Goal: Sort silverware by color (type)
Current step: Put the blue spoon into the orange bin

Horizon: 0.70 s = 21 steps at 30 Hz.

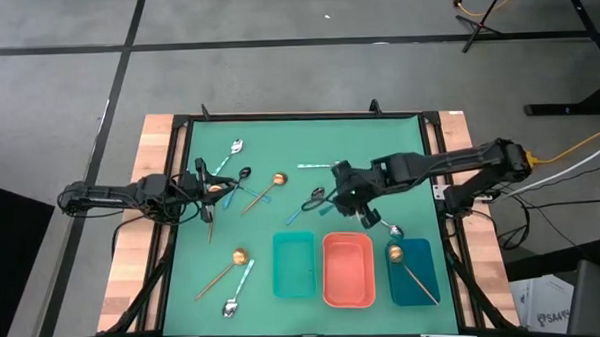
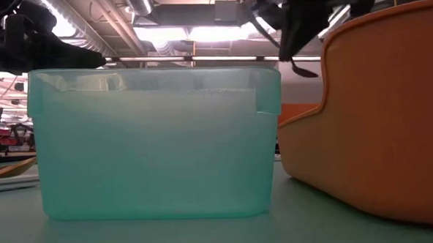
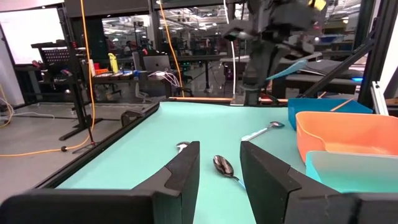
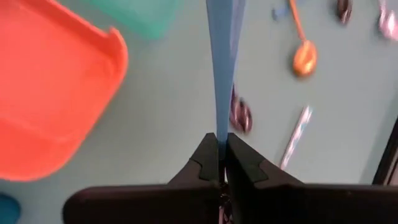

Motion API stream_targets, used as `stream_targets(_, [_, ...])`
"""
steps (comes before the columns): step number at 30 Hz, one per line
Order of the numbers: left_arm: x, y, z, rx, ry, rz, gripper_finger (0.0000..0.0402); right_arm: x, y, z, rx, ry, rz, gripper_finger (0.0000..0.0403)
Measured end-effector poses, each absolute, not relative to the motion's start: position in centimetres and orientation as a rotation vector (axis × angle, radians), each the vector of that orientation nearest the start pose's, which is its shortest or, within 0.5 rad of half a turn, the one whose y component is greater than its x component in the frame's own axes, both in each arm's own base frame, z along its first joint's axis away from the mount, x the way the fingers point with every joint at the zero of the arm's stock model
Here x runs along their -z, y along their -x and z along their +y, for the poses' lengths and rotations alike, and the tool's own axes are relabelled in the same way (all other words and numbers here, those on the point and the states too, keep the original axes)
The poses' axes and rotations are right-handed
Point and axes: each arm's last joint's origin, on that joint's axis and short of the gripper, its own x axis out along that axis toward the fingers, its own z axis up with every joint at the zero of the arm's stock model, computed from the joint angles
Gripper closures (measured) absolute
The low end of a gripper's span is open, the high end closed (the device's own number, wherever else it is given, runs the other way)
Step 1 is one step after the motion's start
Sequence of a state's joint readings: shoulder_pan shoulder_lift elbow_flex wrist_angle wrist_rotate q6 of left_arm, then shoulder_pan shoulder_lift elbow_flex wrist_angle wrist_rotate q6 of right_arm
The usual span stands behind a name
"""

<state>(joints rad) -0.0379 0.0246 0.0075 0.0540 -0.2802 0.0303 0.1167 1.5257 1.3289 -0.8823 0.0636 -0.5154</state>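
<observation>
Pinching blue-handled spoon (image 4: 222, 74), right hand (image 4: 222, 163); writing unreadable.

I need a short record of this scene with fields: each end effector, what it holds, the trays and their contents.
right end effector: shut on blue spoon handle, above the mat near the coral tray
left end effector: open, holds nothing, over the mat's left side
teal tray: looks empty
coral tray: looks empty
dark blue tray: one gold-copper spoon

Bright ceiling-light (image 2: 198, 31) glare, evenly lit table (image 1: 289, 139), perhaps slightly blurred wrist view.
</observation>
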Motion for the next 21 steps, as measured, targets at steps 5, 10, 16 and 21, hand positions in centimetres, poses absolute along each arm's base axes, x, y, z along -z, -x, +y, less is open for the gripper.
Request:
stream_targets(5, [-16.9, -9.8, 0.4, -0.243, -0.024, -0.033, 0.0292, -29.6, -30.4, 6.3, -0.426, 0.604, 0.951, 0.0401])
stream_targets(10, [-16.9, -9.8, 0.4, -0.243, -0.024, -0.033, 0.0292, -29.7, -29.8, 9.6, -0.542, 0.637, 0.893, 0.0401])
stream_targets(16, [-16.9, -9.8, 0.4, -0.243, -0.024, -0.033, 0.0292, -29.8, -28.5, 13.1, -0.660, 0.673, 0.843, 0.0401])
stream_targets(21, [-16.9, -9.8, 0.4, -0.242, -0.024, -0.032, 0.0292, -29.9, -27.8, 15.0, -0.712, 0.695, 0.797, 0.0401])
